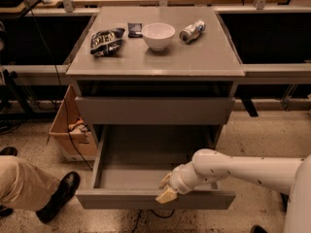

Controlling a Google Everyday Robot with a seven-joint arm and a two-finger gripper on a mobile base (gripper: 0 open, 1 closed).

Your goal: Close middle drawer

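My hand (166, 194), pale beige at the tip, sits at about six o'clock in the view. It rests against the top edge of the front panel of the middle drawer (146, 174), a wide, shallow, plain grey box with a flat front and no handle. I cannot tell how my hand is set. My white, rounded arm (243, 169) reaches in from four o'clock, crossing the drawer's right front corner.

The drawer is pulled far out of the grey cabinet toward me, with its bare grey floor in view. Directly above it, toward twelve o'clock, a taller grey drawer front (155, 110) sticks partly out of the cabinet.

On the flat grey bench top (160, 62) at twelve o'clock stands a round white bowl (158, 35). A crumpled dark snack bag (107, 40) lies at its nine o'clock, with a small dark square packet (135, 29) between them. A silver can (192, 31) lies on its side at the bowl's three o'clock.

At nine o'clock of the drawer an open brown cardboard box (65, 130) stands on the speckled floor just beside the cabinet. At eight o'clock is a person's leg in tan trousers (22, 188) with a black shoe (60, 195).
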